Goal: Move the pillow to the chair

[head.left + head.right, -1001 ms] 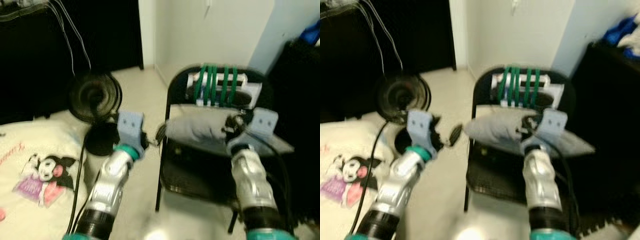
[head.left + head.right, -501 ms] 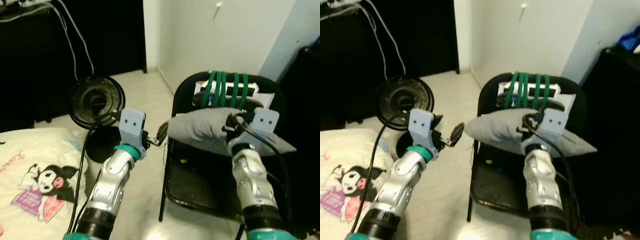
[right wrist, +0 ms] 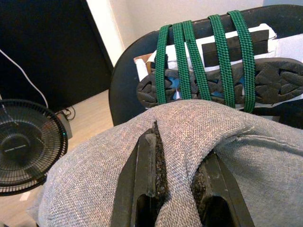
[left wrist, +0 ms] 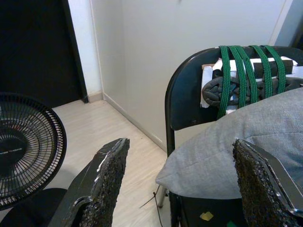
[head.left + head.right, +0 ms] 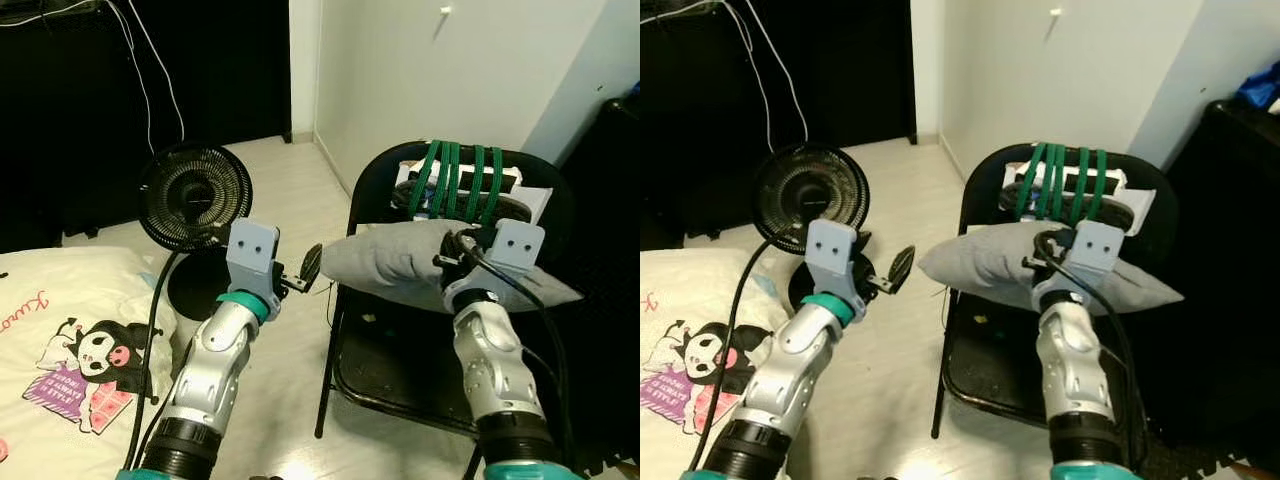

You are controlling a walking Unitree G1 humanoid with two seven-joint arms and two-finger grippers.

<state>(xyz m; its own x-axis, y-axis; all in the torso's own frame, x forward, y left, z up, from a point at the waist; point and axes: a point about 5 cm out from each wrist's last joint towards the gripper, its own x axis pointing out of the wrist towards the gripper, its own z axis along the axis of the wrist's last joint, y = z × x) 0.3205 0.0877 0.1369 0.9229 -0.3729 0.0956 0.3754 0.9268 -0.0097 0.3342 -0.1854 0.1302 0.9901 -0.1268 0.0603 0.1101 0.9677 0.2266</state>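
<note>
The right gripper [image 3: 176, 189] had its jaws clenched on a bunched fold of the one grey pillow [image 5: 395, 258], which hung in the air just above the seat of the single black chair [image 5: 400, 370], apparently so it could be lowered straight down. The left gripper [image 4: 182, 182] stood beside the pillow's end with jaws released, holding nothing. Four green straps [image 5: 458, 180] bound a bundle to the chair back, and one fan [image 5: 193, 196] stood on the floor.

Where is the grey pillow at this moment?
The grey pillow hangs above the black chair seat, pinched by the right gripper, in front of the green straps.
</note>
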